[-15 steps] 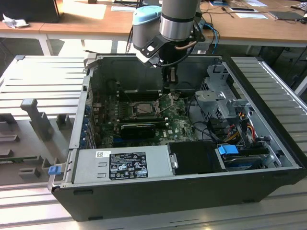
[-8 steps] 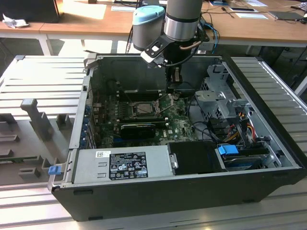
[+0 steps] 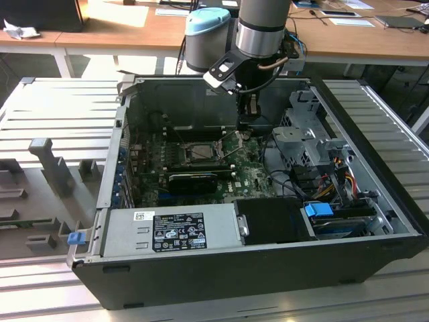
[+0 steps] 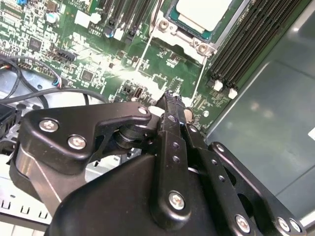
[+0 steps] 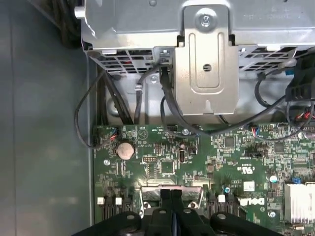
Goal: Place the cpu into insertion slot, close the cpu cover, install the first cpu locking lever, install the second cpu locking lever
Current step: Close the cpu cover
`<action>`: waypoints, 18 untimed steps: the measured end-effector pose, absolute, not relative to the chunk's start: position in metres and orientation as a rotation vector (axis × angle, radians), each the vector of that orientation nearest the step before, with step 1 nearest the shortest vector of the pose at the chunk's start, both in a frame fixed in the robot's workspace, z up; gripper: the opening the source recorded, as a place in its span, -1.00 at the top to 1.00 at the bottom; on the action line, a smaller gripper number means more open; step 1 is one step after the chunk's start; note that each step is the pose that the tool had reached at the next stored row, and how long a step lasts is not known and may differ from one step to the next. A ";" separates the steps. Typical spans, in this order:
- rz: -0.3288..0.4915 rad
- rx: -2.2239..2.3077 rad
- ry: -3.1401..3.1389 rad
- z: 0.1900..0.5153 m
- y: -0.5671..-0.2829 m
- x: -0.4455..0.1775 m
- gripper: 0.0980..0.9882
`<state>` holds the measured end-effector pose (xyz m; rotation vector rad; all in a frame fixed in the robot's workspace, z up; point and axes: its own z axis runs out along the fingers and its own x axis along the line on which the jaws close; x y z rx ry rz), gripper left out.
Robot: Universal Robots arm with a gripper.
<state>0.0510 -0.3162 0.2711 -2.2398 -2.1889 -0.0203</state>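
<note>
Case: we see a black, box-shaped computer case (image 3: 221, 272) lying open on a ribbed grey metal table (image 3: 53, 107).
Inside the case: a green motherboard (image 3: 249, 176), a grey sheet-metal power supply (image 3: 167, 228), a silvery perforated drive cage (image 3: 301, 134) and bundled cables (image 3: 298, 180).
Insertion slot: the square, dark-framed insertion slot (image 3: 177, 154) is set into the motherboard, at the exterior view's left of the gripper (image 3: 247, 127). A long black card (image 3: 192, 180) lies just beside it.
Cpu: the cpu (image 4: 204, 12), a flat square with a pale silvery face, lies inside the insertion slot.
Cpu cover: the cpu cover (image 4: 186, 34), a grey metal frame, lies flat around the chip as far as we can tell.
Levers: one wire lever (image 4: 142, 51) and the other wire lever (image 4: 199, 73), both thin and pale, run from the socket's corners. We cannot tell whether they are latched.
Gripper: it is black, angular and studded with screws. Its fingers (image 4: 172, 128) are pressed together with nothing between them. The tips sit low over the board near the socket, between the two levers. We cannot tell whether they touch anything.
Board details: in the first wrist view we find a round silvery coin cell (image 5: 125, 150), a finned heatsink (image 5: 300, 201) and a folded steel bracket (image 5: 206, 59).
</note>
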 end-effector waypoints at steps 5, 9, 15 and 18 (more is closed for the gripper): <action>-0.020 -2.240 -2.189 0.271 -0.316 0.061 0.98; -0.018 -2.241 -2.190 0.269 -0.316 0.068 0.98; -0.015 -2.242 -2.192 0.248 -0.316 0.075 0.98; -0.013 -2.241 -2.191 0.244 -0.316 0.075 0.98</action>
